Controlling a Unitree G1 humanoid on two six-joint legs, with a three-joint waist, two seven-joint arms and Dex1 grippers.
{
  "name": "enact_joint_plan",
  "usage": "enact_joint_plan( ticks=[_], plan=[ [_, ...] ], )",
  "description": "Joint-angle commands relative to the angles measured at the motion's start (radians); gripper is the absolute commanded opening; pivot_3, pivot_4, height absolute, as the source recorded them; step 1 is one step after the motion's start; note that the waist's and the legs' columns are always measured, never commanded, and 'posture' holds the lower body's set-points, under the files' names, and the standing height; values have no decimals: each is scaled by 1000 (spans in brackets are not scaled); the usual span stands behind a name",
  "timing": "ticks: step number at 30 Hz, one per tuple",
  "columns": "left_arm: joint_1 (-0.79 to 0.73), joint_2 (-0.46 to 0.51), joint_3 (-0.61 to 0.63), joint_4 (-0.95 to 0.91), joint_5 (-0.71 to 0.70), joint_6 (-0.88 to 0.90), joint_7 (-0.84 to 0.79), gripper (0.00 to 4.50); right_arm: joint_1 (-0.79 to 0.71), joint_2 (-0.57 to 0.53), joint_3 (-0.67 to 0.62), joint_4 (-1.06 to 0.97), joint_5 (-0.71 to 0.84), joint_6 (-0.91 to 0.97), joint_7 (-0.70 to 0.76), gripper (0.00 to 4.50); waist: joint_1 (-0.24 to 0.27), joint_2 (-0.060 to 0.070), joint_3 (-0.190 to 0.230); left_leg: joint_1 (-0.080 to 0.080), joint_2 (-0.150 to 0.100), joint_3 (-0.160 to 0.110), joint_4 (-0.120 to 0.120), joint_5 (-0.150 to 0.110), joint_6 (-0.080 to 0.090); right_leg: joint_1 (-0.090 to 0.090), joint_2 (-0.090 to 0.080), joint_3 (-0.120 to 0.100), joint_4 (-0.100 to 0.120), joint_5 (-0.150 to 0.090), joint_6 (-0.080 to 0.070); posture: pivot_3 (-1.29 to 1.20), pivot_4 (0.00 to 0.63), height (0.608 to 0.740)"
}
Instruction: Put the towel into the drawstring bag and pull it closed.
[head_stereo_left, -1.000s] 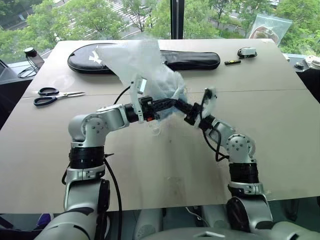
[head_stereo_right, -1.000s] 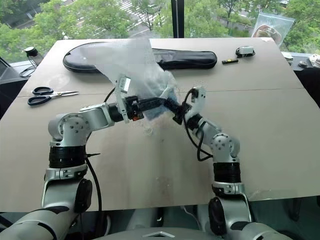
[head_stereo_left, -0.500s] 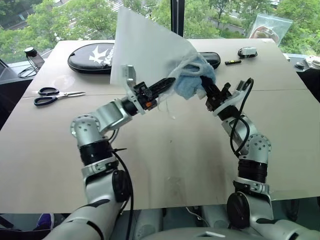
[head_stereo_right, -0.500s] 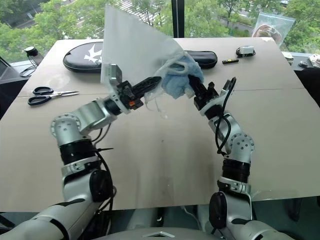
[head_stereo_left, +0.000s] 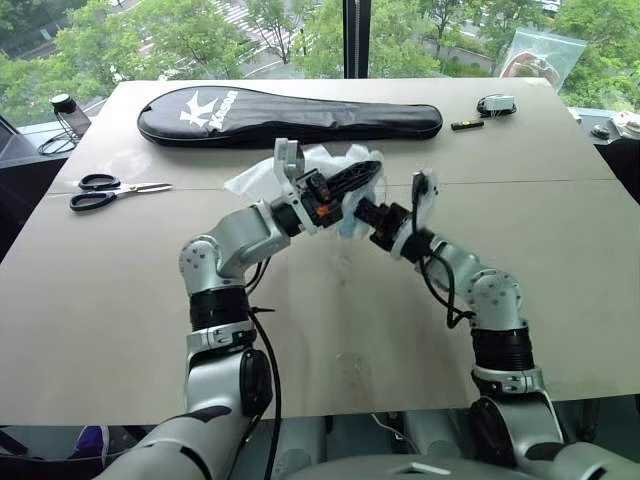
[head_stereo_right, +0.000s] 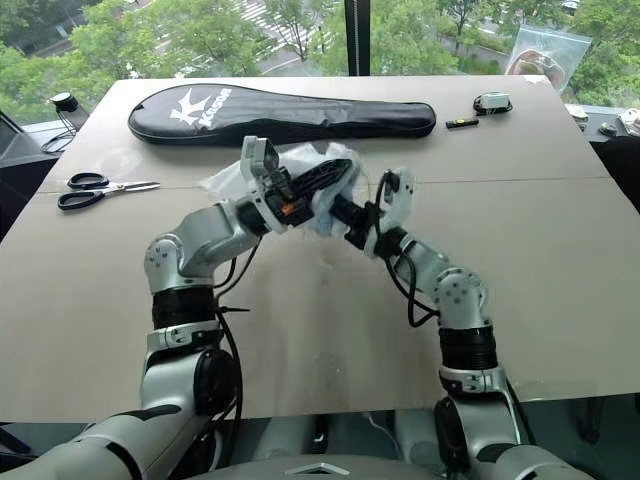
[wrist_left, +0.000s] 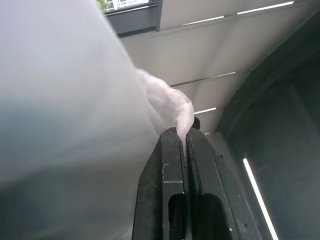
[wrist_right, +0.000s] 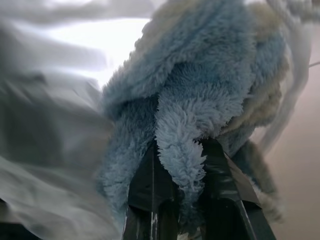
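Over the middle of the table, my left gripper (head_stereo_left: 352, 180) is shut on a fold of the thin white drawstring bag (head_stereo_left: 255, 178). The bag hangs crumpled around its fingers. In the left wrist view its fingers (wrist_left: 172, 150) pinch the white fabric (wrist_left: 170, 107) tight. My right gripper (head_stereo_left: 362, 212) sits just below and right of the left one, pointing at it. It is shut on the fluffy light-blue towel (wrist_right: 200, 75), a tuft of which is squeezed between the fingers (wrist_right: 150, 175). Bag fabric (wrist_right: 45, 150) lies beside the towel; whether the towel is inside the bag I cannot tell.
A long black racket cover (head_stereo_left: 290, 112) lies across the back of the table (head_stereo_left: 560, 260). Scissors (head_stereo_left: 115, 190) lie at the left. A small device (head_stereo_left: 494, 103) and a dark stick (head_stereo_left: 464, 125) are at the back right. A clear plastic bag (head_stereo_left: 540, 55) stands beyond.
The left gripper has risen a little. The bag, spread wide and high half a second ago, has collapsed around the left gripper, whose wrist has rolled. The right gripper has drawn close under it.
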Motion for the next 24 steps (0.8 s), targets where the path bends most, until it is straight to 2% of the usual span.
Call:
enact_joint_plan(
  ticks=[1, 4, 7, 10, 13, 15, 19, 24],
  plan=[
    [17, 36, -92, -63, -62, 19, -10, 0, -10, -14, 112, -17, -114, -43, 125, 90, -1, 0, 0, 0, 0, 0, 0, 0, 0, 0, 0, 0, 0, 0, 0, 0, 150, 740],
    [45, 103, -153, -94, -66, 47, -32, 0, -22, -25, 153, 25, -225, -102, 181, 90, -3, 0, 0, 0, 0, -1, 0, 0, 0, 0, 0, 0, 0, 0, 0, 0, 150, 740],
    [76, 177, -209, -159, -1, 96, -105, 0, -51, 4, 142, 112, -277, -139, 209, 90, -3, 0, 0, 1, 0, 0, 0, 0, 0, 0, 0, 0, 0, 0, 0, 0, 150, 740],
    [92, 240, -269, -260, 172, 111, -225, 0, -79, 52, 114, 189, -278, -138, 238, 90, -3, 0, 0, 0, 0, -1, 0, 0, 0, 0, 1, 0, 0, 0, 0, 0, 150, 740],
    [92, 257, -299, -311, 293, 75, -338, 0, -115, 50, 176, 289, -419, -185, 228, 90, 0, 0, 0, 1, 0, -1, -1, 0, 0, 0, 0, 0, 0, 0, 0, 0, 150, 740],
    [92, 252, -298, -319, 322, 62, -376, 0, -135, 92, 140, 370, -442, -222, 202, 90, 3, -1, 0, 1, -2, -1, -1, 0, 0, 0, -1, -1, -1, 0, 0, 0, 150, 740],
    [124, 266, -293, -368, 376, 49, -430, 0, -175, 195, -18, 462, -344, -268, 226, 90, -1, 0, 0, 0, -2, -2, -1, 0, 0, 1, -1, -1, -1, 0, 0, 0, 150, 740],
    [157, 319, -275, -428, 478, 9, -492, 0, -231, 218, -92, 568, -365, -404, 147, 90, -1, 0, 0, 2, -2, -2, -1, 0, 0, 1, -1, -1, 0, 0, 0, 0, 150, 740]
  ],
)
